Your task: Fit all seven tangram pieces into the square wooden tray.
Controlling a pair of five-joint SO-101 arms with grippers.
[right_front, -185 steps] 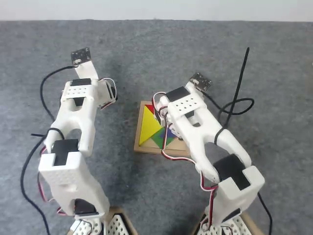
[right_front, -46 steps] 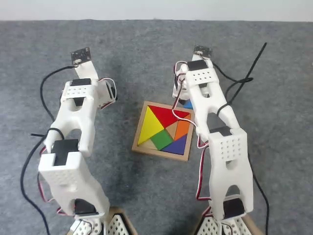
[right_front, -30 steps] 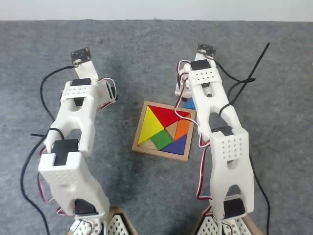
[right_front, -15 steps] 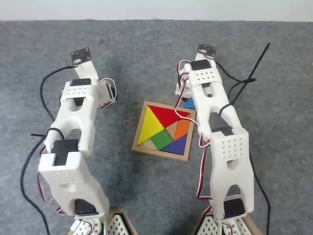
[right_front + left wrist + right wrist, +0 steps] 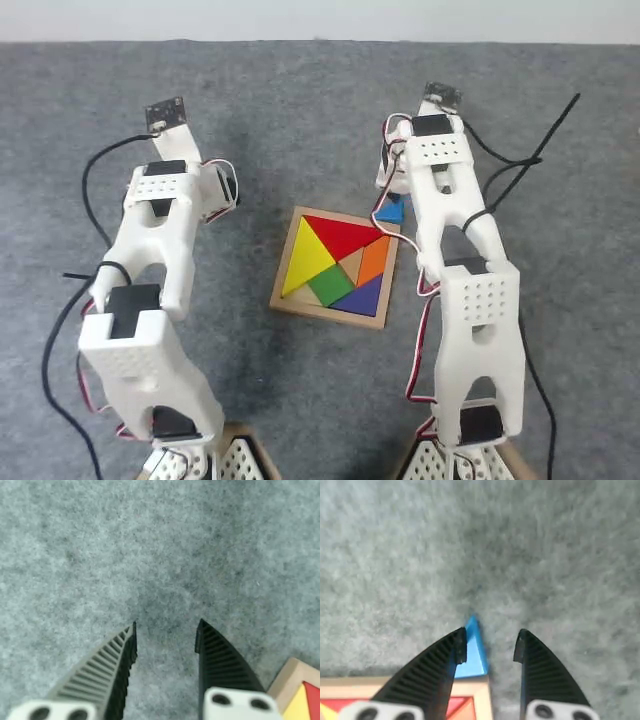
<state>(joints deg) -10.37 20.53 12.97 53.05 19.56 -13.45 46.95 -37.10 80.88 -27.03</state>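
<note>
The square wooden tray [image 5: 283,290] lies mid-table and holds red, yellow, green, orange and purple pieces, with a bare wooden gap [image 5: 350,264] in the middle. A small blue triangle [image 5: 391,210] lies flat on the carpet just past the tray's far right corner. In the right wrist view the blue triangle [image 5: 474,652] sits beside one finger of my open right gripper [image 5: 490,645], partly under it. My left gripper [image 5: 165,640] is open over bare carpet, with the tray's corner [image 5: 295,680] at the frame's edge.
Grey carpet [image 5: 300,120] covers the whole table. Black cables [image 5: 520,170] trail from the right arm at the back right. The left arm [image 5: 160,230] stands to the left of the tray.
The right arm went from over the tray to its far right corner, then shifted slightly right and back, baring more of the blue triangle. The left arm has not moved.
</note>
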